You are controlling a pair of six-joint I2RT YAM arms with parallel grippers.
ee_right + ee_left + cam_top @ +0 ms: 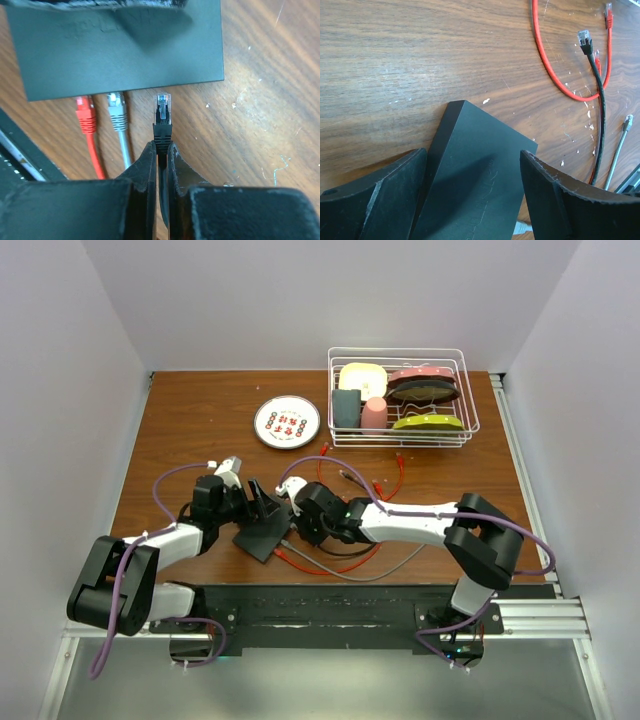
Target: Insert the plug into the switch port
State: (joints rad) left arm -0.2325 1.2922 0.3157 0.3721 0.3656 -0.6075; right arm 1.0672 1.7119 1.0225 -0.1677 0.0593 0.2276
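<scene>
Where grey cable (118,112) meets switch (115,50), plug (162,111) hovers beside.

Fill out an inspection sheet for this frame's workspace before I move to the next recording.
Surface: wooden table, scuffed with pale flecks.
Job's things: switch on the table; black plug points at its edge, a gap short.
Clutter: white plate; wire rack of dishware.
Hands: left hand wide apart astride the switch, contact unclear; right hand pinched on the black plug's boot.
Cables: red cable and grey cable end at the switch's edge; loose red loop beyond.
Surroundings: plain white walls; nothing else seen.
</scene>
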